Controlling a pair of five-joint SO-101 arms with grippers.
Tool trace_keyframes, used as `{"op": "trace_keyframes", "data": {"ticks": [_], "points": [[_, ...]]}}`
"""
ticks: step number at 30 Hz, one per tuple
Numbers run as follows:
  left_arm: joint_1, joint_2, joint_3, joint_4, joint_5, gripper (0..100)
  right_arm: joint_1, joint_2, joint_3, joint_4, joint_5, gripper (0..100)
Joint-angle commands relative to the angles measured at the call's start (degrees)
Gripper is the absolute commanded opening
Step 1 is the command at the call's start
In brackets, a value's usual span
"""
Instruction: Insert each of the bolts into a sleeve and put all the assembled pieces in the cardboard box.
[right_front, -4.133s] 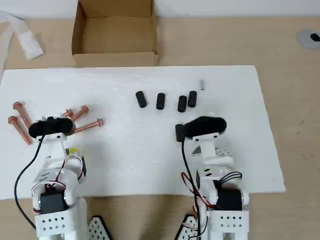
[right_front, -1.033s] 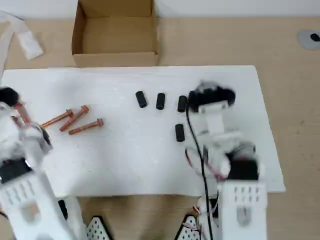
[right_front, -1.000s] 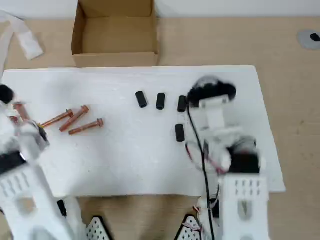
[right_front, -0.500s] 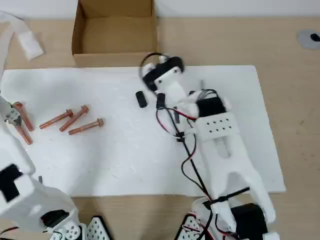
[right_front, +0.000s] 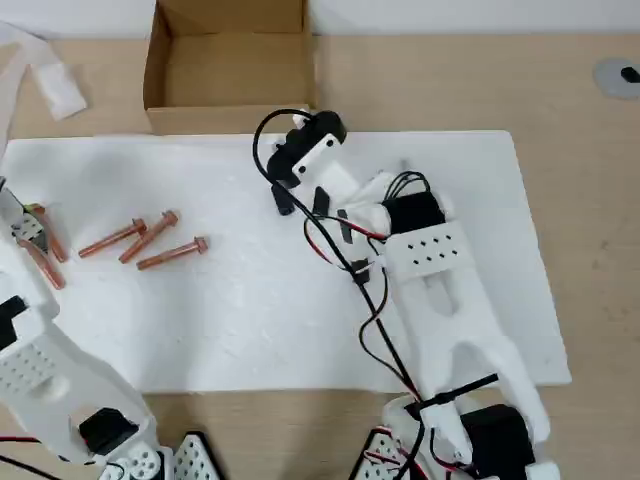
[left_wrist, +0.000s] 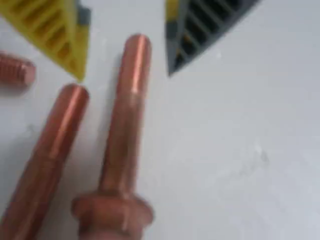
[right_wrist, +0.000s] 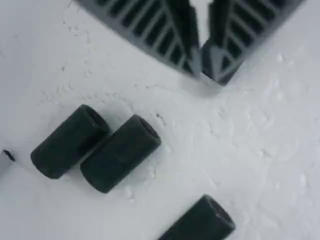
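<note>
In the left wrist view my left gripper is open, its yellow and dark fingers on either side of the tip of a copper bolt lying on the white foam. A second bolt lies right beside it. From above, that gripper is at the sheet's far left edge. My right gripper is shut on nothing and hovers over the foam close to three black sleeves. In the high view it reaches to the leftmost sleeve. The cardboard box stands behind the sheet.
Three more bolts lie loose on the left half of the foam sheet. The right arm and its cables cover the other sleeves from above. A crumpled white bag lies at the back left.
The right arm swung from the right-hand sleeves across to the leftmost ones. The left arm swung out to the two bolts at the far left.
</note>
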Motion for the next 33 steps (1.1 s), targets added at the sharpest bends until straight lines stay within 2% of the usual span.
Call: {"op": "trace_keyframes", "data": {"ticks": [1, 8, 26, 33], "points": [[-0.18, 0.48, -4.66, -0.44, -0.35, 12, -0.48, -0.04, -3.03, -0.79, 0.35, 1.2], [-0.18, 1.36, -5.19, -0.62, -0.44, 12, -0.48, -0.04, -3.03, -0.70, 0.35, 1.2], [-0.79, 1.45, 0.70, -9.85, -0.44, 12, -0.48, -0.04, -3.03, -0.70, 0.35, 1.2], [-0.79, 1.45, 1.05, -9.85, -0.44, 12, -0.48, -0.04, -3.03, -0.70, 0.26, 1.2]]}}
